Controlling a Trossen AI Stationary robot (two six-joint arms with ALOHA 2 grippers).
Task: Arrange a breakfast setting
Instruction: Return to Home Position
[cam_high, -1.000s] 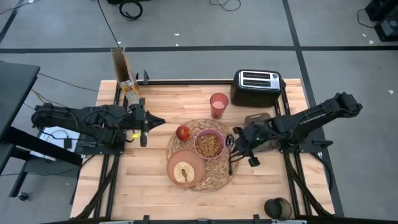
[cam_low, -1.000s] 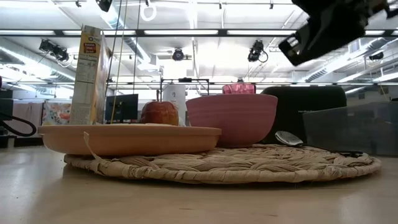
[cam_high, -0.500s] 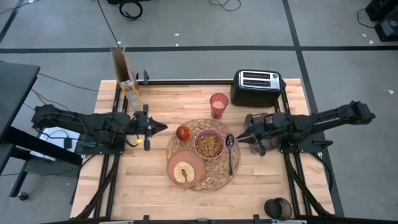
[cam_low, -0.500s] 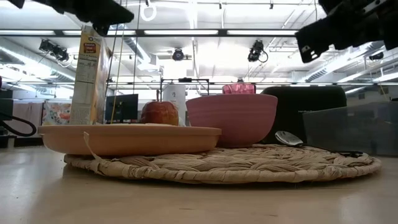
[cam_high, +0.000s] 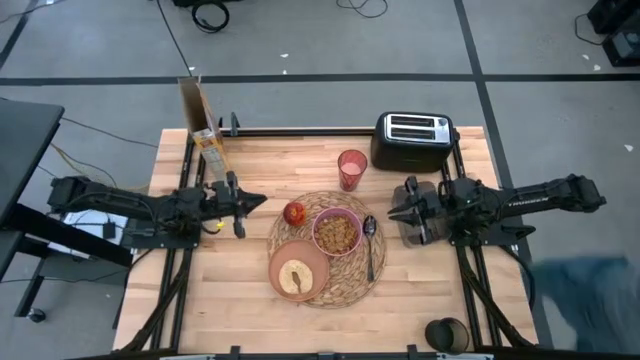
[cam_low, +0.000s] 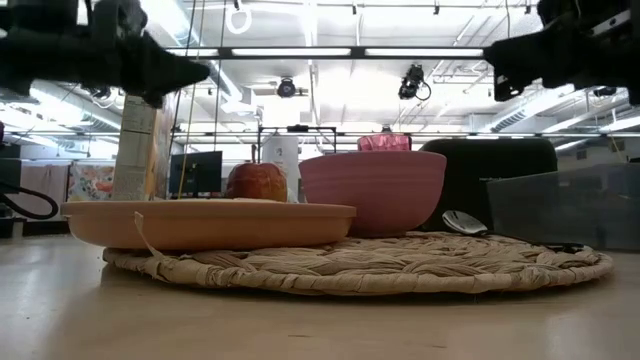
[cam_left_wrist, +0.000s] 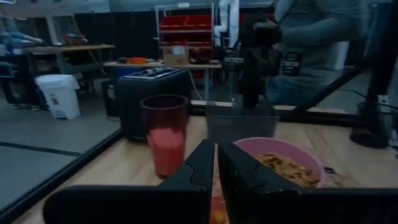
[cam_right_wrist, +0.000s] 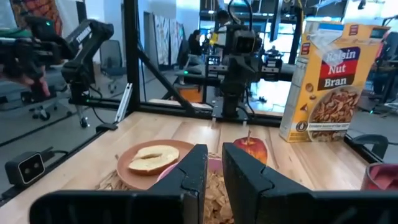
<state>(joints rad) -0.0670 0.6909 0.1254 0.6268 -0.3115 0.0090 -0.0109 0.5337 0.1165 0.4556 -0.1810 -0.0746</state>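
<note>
We see the left claw (cam_high: 257, 201) pressed together left of the woven straw placemat (cam_high: 350, 286); the right claw (cam_high: 395, 212), slightly open, is right of it.

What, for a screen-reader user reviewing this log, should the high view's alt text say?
From above: a round woven placemat on a wooden table holds a plate with half a bagel, a pink bowl of cereal, an apple and a spoon; a red tumbler stands just off the mat. The left gripper and right gripper flank the mat, clear of it.
</note>
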